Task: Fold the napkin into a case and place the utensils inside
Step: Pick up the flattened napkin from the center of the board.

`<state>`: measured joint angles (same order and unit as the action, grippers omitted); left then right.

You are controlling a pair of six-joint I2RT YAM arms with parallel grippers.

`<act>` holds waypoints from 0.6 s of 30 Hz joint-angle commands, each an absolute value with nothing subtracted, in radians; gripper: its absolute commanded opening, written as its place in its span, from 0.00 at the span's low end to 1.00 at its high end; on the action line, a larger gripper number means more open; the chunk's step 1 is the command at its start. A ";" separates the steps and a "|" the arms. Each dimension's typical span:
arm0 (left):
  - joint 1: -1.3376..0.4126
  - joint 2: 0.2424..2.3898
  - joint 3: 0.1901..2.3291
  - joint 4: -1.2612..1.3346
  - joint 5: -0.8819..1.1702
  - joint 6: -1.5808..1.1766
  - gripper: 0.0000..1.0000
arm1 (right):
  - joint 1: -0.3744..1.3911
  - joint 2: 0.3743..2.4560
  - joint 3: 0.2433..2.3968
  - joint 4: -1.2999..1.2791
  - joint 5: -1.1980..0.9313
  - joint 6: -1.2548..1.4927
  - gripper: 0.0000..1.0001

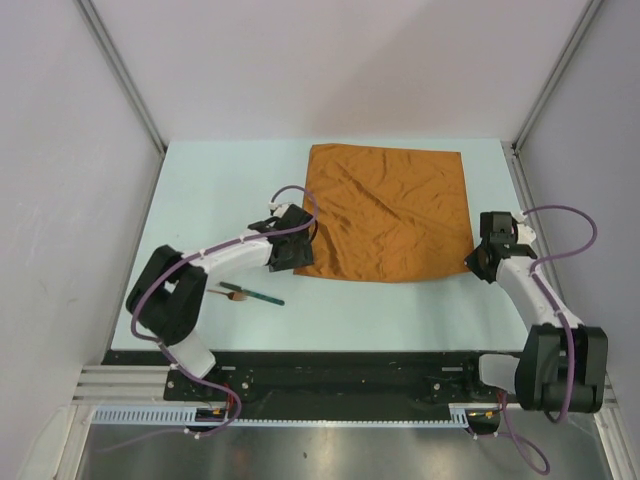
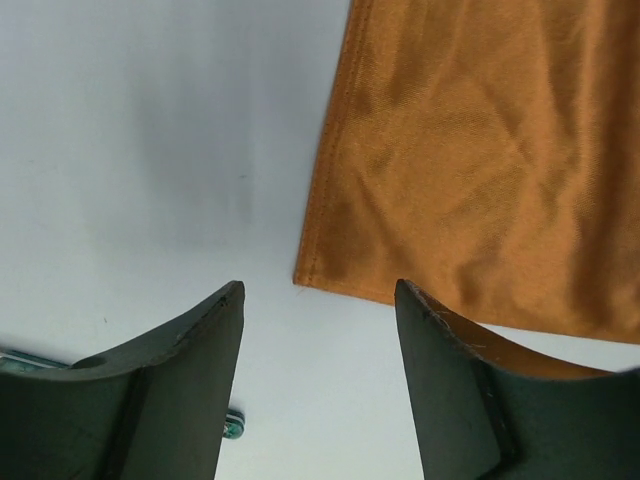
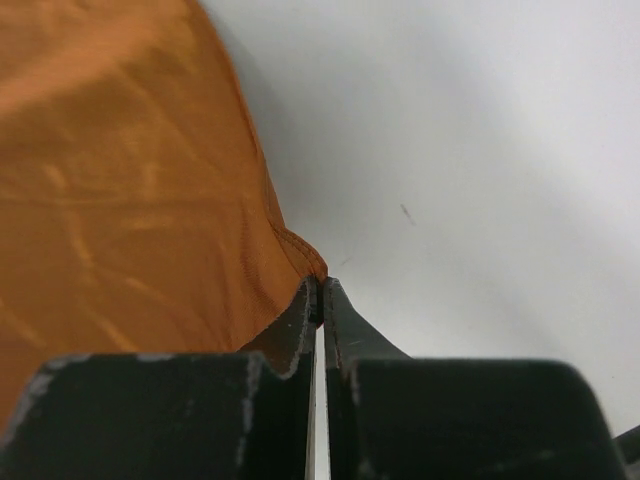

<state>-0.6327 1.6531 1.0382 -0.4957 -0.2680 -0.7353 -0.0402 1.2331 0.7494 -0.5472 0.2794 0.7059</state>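
The rust-orange napkin lies spread as one wrinkled square on the pale table; no case is in view. My left gripper hovers at the napkin's near left corner, open, with that corner showing between its fingers. My right gripper is at the near right corner, shut on the napkin's hem, which bunches up at the fingertips. The utensils lie on the table near the left arm: one teal-handled, one pale with a brown end. A teal tip peeks out beside my left finger.
Grey walls with metal corner posts enclose the table on three sides. The black base rail runs along the near edge. Purple cables loop off both arms.
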 commanded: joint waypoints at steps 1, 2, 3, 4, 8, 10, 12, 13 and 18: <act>-0.637 1.701 1.111 -0.537 -0.340 -0.716 0.62 | -0.028 1.109 0.733 -0.561 0.273 0.681 0.00; -0.637 1.712 1.118 -0.541 -0.345 -0.718 0.60 | -0.028 1.097 0.730 -0.561 0.272 0.675 0.00; -0.635 1.721 1.124 -0.545 -0.350 -0.721 0.59 | -0.028 1.085 0.729 -0.566 0.272 0.660 0.00; -0.635 1.741 1.126 -0.546 -0.351 -0.730 0.55 | -0.028 1.075 0.729 -0.572 0.276 0.655 0.00; -0.643 1.784 1.147 -0.583 -0.354 -0.762 0.49 | -0.028 1.042 0.721 -0.566 0.259 0.638 0.00; -0.655 1.784 1.141 -0.595 -0.367 -0.787 0.49 | -0.028 1.037 0.715 -0.560 0.247 0.635 0.00; -0.664 1.786 1.138 -0.612 -0.380 -0.801 0.50 | -0.028 1.032 0.707 -0.549 0.229 0.635 0.00; -0.672 1.786 1.135 -0.615 -0.383 -0.813 0.51 | -0.028 1.032 0.700 -0.542 0.221 0.634 0.00; -0.676 1.827 1.127 -0.609 -0.359 -0.836 0.53 | -0.028 1.032 0.684 -0.531 0.207 0.634 0.00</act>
